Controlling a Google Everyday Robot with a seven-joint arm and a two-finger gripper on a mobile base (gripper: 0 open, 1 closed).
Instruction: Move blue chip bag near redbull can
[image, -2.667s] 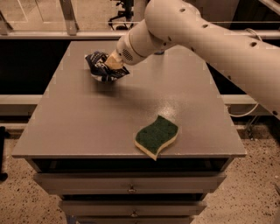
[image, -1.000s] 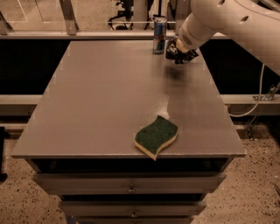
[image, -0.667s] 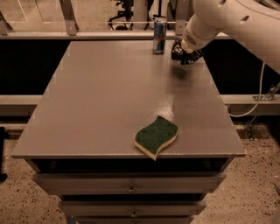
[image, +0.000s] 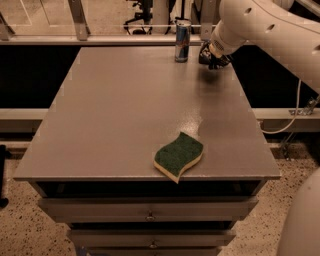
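Bag (image: 205, 53) is now hovering just beside can (image: 182, 40), carried across table (image: 135, 110); gripper (image: 215, 59) is still clamping it, awaiting release.

Claw (image: 212, 56) beside blue-and-silver redbull can (image: 182, 41); green sponge (image: 179, 155); grey table (image: 125, 110).

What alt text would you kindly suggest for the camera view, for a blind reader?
The gripper is at the blue chip bag at the far edge of the grey table, just right of the upright redbull can. A green sponge lies near the front edge.
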